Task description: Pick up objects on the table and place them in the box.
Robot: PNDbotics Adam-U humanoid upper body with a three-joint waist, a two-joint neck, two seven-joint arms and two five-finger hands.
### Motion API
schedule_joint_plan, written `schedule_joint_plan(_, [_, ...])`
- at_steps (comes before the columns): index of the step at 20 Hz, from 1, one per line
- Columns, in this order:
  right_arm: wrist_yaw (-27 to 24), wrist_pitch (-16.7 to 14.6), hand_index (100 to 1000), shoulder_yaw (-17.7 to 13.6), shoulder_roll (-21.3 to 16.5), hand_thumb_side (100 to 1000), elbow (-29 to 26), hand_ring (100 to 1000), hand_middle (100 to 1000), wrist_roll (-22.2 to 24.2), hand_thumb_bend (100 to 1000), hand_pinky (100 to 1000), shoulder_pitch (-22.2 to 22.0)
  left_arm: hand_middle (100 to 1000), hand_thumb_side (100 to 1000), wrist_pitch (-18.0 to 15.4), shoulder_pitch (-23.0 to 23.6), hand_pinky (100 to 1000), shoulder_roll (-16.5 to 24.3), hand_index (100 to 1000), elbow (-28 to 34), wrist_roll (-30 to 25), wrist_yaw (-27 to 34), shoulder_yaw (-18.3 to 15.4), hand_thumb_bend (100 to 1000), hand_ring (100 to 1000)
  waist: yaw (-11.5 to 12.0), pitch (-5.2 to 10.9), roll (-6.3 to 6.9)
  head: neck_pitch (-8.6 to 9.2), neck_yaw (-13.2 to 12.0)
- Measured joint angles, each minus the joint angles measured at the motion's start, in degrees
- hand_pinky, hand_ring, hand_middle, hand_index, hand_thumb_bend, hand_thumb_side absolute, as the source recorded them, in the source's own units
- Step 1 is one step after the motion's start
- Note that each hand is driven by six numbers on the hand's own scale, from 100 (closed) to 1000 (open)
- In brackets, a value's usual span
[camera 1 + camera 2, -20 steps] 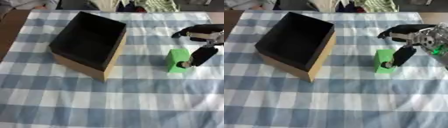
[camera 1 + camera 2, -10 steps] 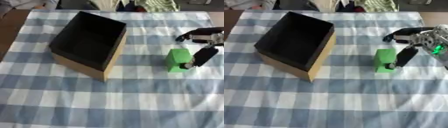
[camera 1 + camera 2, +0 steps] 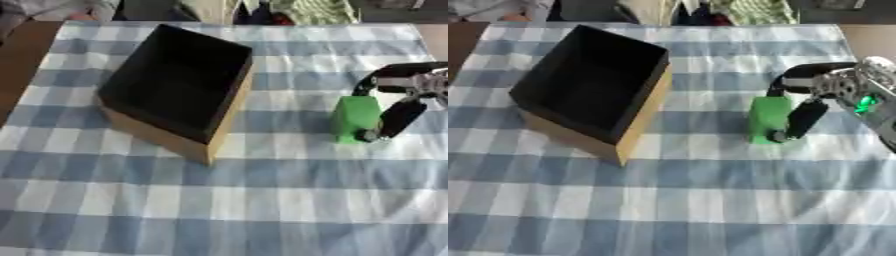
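My right robot hand is at the green block, which stands on the table with its blue and white checked cloth. One finger hooks over the far side of the block and the thumb lies down its near side, touching it. So the robot hand is curled around the block, but I cannot tell if the block is pinched well enough to lift. It sits flat on the cloth, not yet in the air.

The box is well off to the left of my robot hand, black inside and open on top. I see nothing in it.

Here is what worries me. The block looks smooth and the grip is only on its far and near sides. If I lift now, I think it could slide out and drop, or tip over to the left. If I push sideways before I lift, the block could drag the cloth and bunch it up.

The near wall of the box is tall. If I carry the block too low, I think it could bump that wall and fall outside the box.

My left robot hand is not in sight.
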State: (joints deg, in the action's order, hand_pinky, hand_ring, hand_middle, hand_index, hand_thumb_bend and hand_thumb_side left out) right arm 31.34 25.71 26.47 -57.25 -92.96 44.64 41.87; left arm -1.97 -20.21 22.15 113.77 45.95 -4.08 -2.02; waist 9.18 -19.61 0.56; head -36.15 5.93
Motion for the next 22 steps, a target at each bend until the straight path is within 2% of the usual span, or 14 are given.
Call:
schedule_joint_plan(2, [0.0, 1.2, 650, 0.0, 0.0, 100, 0.0, 904, 590, -1.2, 190, 908, 0.0, 584, 416, 0.0, 0.0, 635, 0.0, 738, 0.0, 0.0, 0.0, 0.0, 221, 703, 0.0, -0.08, -0.04, 0.00, 0.0])
schedule_joint_plan(7, [0.0, 3.2, 609, 0.0, 0.0, 100, 0.0, 879, 557, -3.2, 101, 888, 0.0, 584, 407, 0.0, 0.0, 635, 0.0, 738, 0.0, 0.0, 0.0, 0.0, 210, 703, -0.1, -0.13, -0.21, 0.00, 0.0])
schedule_joint_plan(11, [-0.4, 3.9, 607, -0.7, 0.0, 100, -1.8, 865, 552, -3.9, 100, 878, 0.0, 584, 409, 0.0, 0.0, 636, 0.0, 738, 0.0, 0.0, 0.0, 0.0, 213, 703, -0.3, -0.13, -0.19, 0.00, 0.0])
schedule_joint_plan(17, [-3.2, 4.5, 618, -3.4, -0.8, 100, -10.2, 862, 560, -4.5, 100, 877, 1.1, 584, 407, 0.0, 0.0, 637, 0.0, 737, 0.0, 0.0, 0.0, 0.0, 213, 703, -0.6, 0.03, -0.41, 0.00, -0.1])
schedule_joint_plan(22, [-3.7, 4.6, 621, -5.0, -0.7, 100, -14.3, 861, 562, -4.6, 100, 878, 6.1, 584, 407, 0.0, 0.0, 637, 0.0, 737, 0.0, 0.0, 0.0, 0.0, 215, 703, -0.6, 0.60, -0.80, 0.00, -0.1])
